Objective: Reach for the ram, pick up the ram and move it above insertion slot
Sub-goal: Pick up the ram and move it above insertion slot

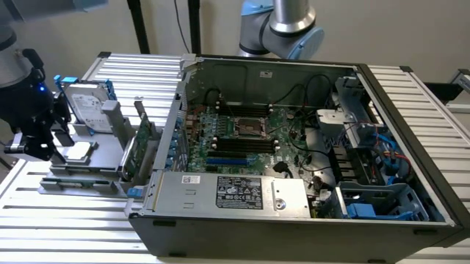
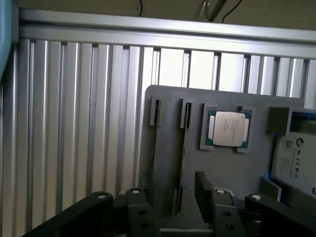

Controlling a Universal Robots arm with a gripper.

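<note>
Ram (image 2: 182,158) stands edge-up, a thin greenish stick in a grey holder (image 2: 232,168). Hand (image 2: 169,197) hovers by it, jaws apart.

The arm (image 1: 283,25) is built of silver-grey round tubing and bulky joints closed with pale blue end caps (image 1: 312,41). Near the wrist the casing is grey, and a small blue light (image 1: 42,88) glows on the black housing below it. The tool (image 1: 31,137) is matte black and blocky. Seen from the wrist, the tool (image 2: 170,200) has black linkage bars and flat black fingers (image 2: 205,190), with a round silver screw (image 2: 220,192) at each pivot.
</note>
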